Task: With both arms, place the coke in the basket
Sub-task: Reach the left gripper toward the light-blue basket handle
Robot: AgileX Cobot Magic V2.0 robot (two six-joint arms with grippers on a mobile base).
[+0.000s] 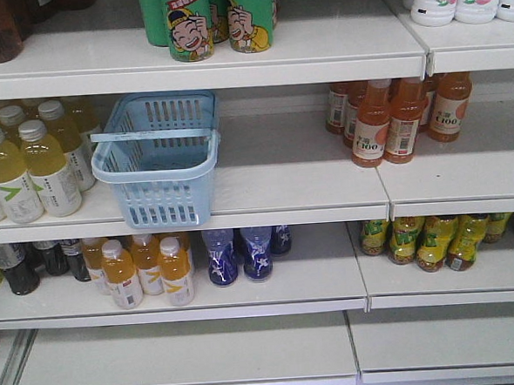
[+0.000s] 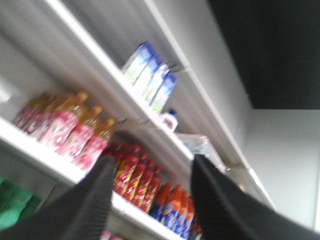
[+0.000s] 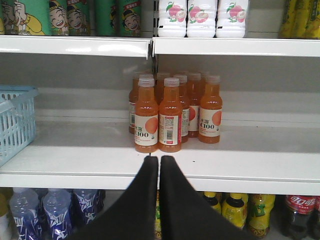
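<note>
The left wrist view is blurred and tilted. Rows of pink and red bottles (image 2: 65,132) and blue-white cartons (image 2: 150,75) can be made out. The left tool (image 2: 152,200) shows as 2 black fingers spread apart with nothing between them. The right tool (image 3: 159,195) has its fingers pressed together, empty, in front of the orange bottles (image 3: 170,117). A dark bottle (image 3: 300,212) with a red label stands on the shelf below, cut off by the frame. The basket (image 1: 163,202), pale blue slotted plastic, stands on the middle shelf (image 1: 291,186). Its handle lies across the opening, and yellow bottles (image 1: 24,167) stand just beside it on the left.
</note>
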